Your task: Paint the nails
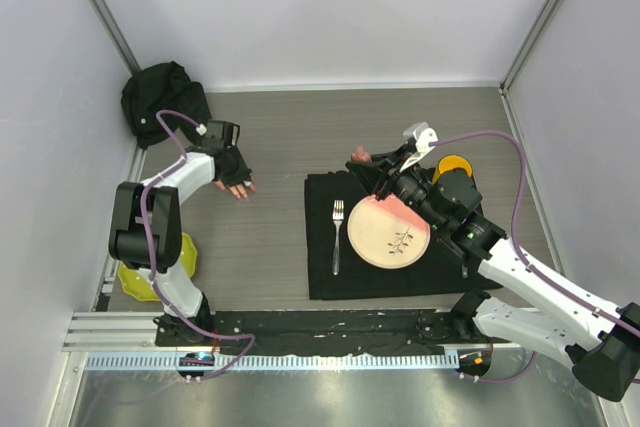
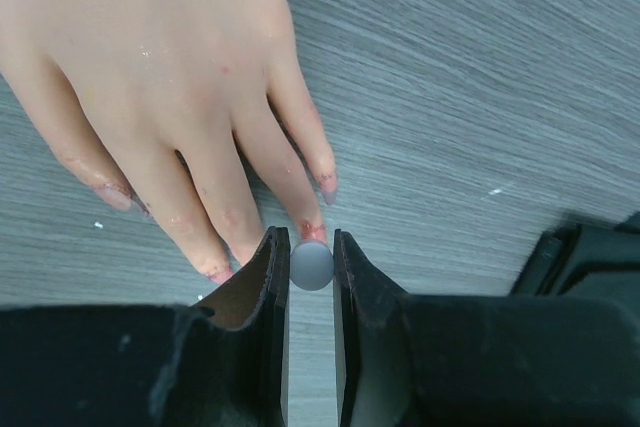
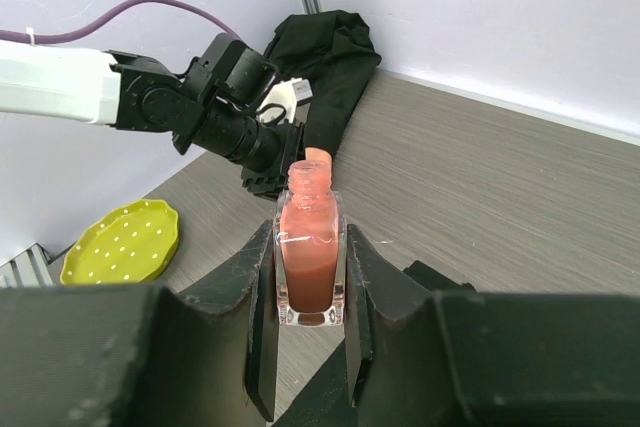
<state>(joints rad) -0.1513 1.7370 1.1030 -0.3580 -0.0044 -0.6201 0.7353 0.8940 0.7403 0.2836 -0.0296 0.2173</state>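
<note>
On the pale pink mannequin hand [image 2: 150, 67], palm down on the grey wood-grain table [image 2: 480, 97] at far left: small nails [image 2: 327, 185] smeared pinkish-red, patchy at the edges, on the four fingers in view; thumb in view too. Touching one fingertip, a small grey round-ended piece [image 2: 312, 265], probably the brush handle, pinched in the closed left gripper [image 2: 312, 247]. Well apart to the right, clamped in the right gripper [image 3: 308, 297], an uncapped square glass bottle of coral polish [image 3: 310, 247]. Judged partway: colour down, tidying and perhaps the thumb left.

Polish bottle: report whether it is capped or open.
Open: the polish bottle shows a bare neck, no cap, gripped upright in the right claw.
</note>
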